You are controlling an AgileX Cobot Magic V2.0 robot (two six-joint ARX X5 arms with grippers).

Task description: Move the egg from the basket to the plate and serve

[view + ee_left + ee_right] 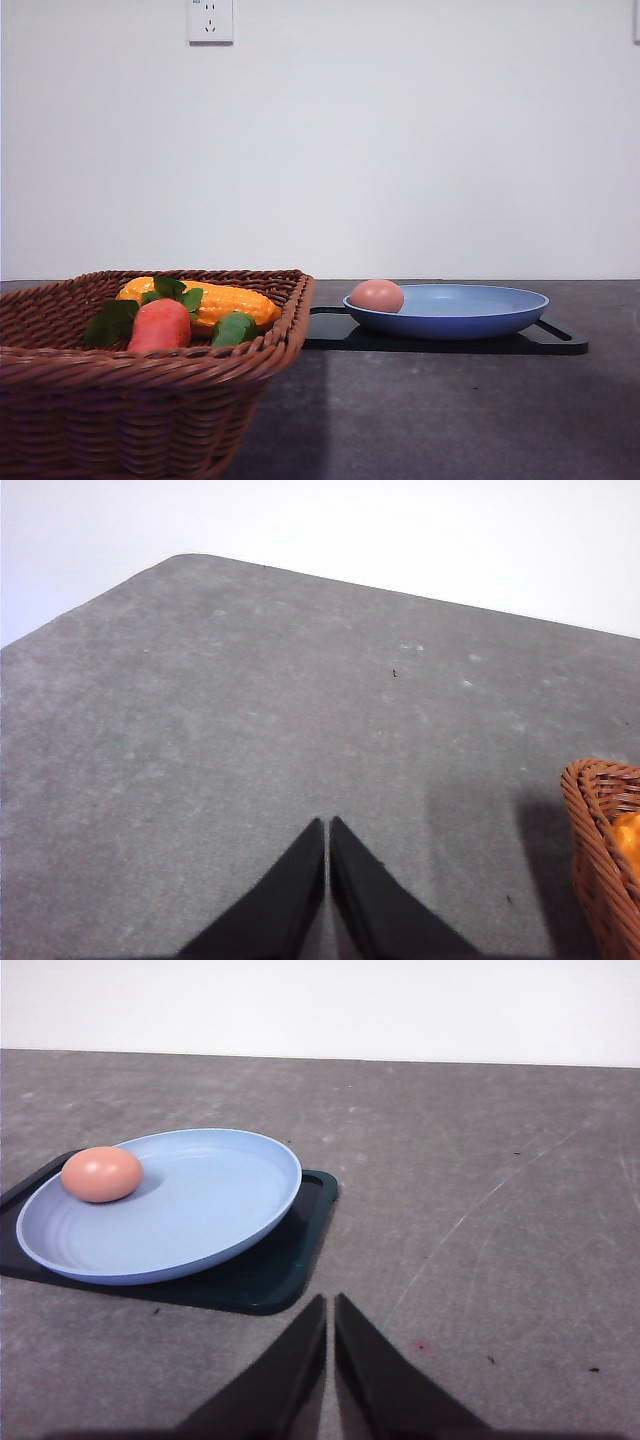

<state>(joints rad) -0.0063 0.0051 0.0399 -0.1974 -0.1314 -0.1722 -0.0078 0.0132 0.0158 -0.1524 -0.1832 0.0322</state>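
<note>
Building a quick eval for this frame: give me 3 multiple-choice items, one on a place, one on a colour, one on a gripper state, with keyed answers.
1. Where does the egg lie?
A. in the basket
B. on the plate
C. on the bare table

2. What colour is the plate?
A. light blue
B. white
C. green

3. How do the right gripper's fingers stand?
A. wide open
B. shut on the egg
C. shut on nothing

Answers:
1. B: the egg rests near the rim of the plate, which sits on the black tray; the basket holds a toy carrot and corn.
2. A: the plate is matte light blue in both the front and right wrist views.
3. C: the right gripper has its tips together over the table, apart from the plate; the left gripper stands the same.
</note>
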